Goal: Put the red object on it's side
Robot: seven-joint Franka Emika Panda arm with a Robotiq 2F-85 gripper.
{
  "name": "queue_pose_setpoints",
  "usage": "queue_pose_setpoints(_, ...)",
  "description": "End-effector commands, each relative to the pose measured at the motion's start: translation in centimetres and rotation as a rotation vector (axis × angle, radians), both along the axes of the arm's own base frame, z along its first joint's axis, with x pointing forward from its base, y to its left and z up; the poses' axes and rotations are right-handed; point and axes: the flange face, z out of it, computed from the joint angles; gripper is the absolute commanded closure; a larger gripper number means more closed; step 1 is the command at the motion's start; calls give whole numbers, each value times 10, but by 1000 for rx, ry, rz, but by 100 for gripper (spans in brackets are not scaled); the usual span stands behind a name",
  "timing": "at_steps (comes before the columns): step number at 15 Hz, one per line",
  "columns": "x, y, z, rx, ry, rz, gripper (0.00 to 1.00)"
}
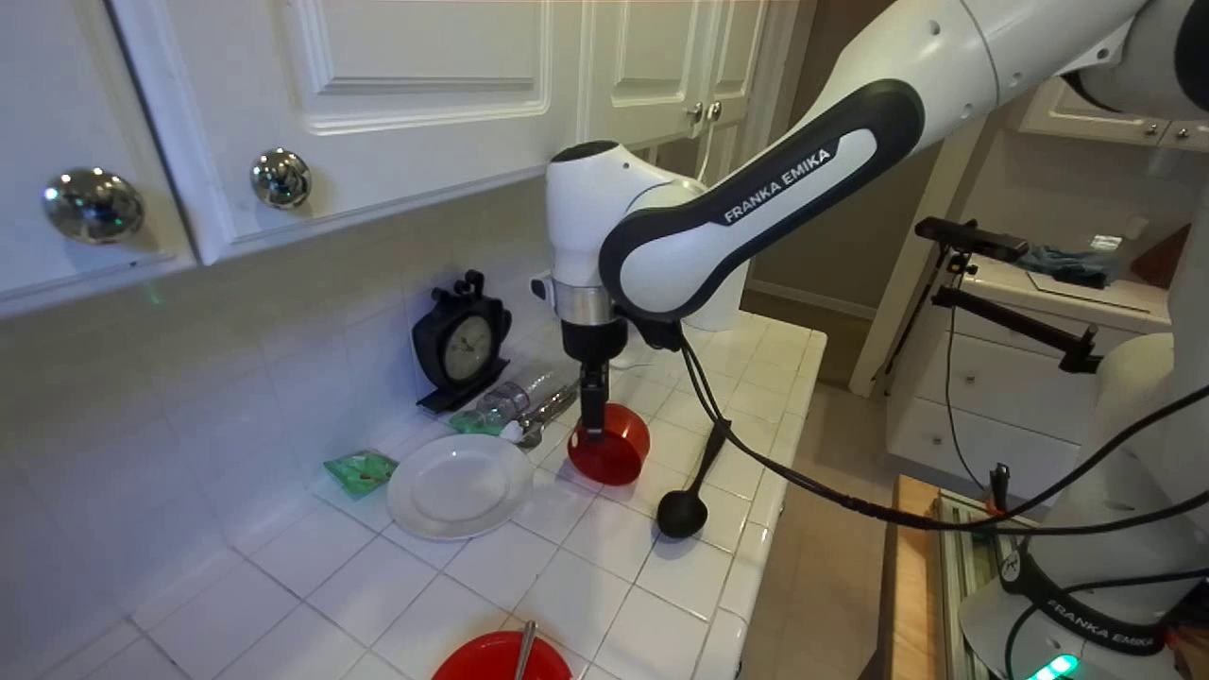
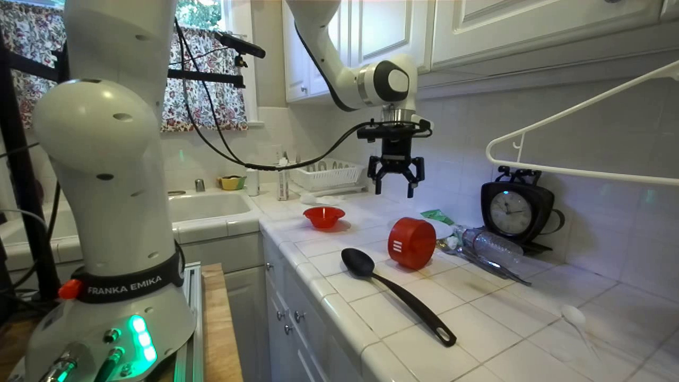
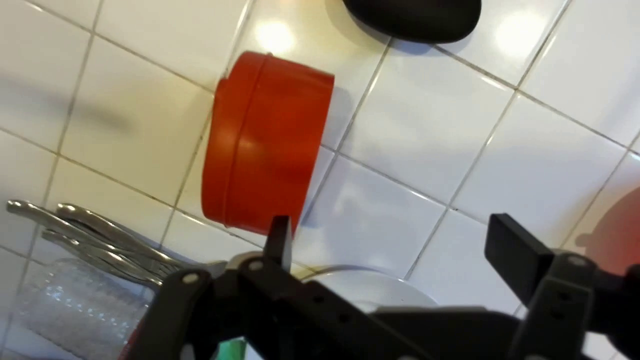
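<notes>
The red object is a short round red cup (image 2: pixel 412 243) lying on its side on the white tiled counter. Its open mouth faces the camera in an exterior view (image 1: pixel 609 449). In the wrist view the cup (image 3: pixel 267 145) is up and left of the space between my fingers. The left fingertip overlaps its lower edge in the picture. My gripper (image 2: pixel 394 191) is open and empty, pointing down, well above the counter and apart from the cup. In an exterior view the gripper (image 1: pixel 593 430) appears in front of the cup.
A white plate (image 1: pixel 461 486), a black spoon (image 2: pixel 398 292), and a wider red dish (image 2: pixel 324 217) are near the cup. Metal cutlery (image 3: pixel 100 245), a clear bottle (image 2: pixel 490 244) and a black clock (image 2: pixel 512 209) stand toward the wall. Cabinets (image 1: pixel 425 57) hang above.
</notes>
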Motion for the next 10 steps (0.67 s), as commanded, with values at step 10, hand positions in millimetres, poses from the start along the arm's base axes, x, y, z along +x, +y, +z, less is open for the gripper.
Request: queue_pose_setpoints(10, -24, -36, 23, -23, 46, -110, 0)
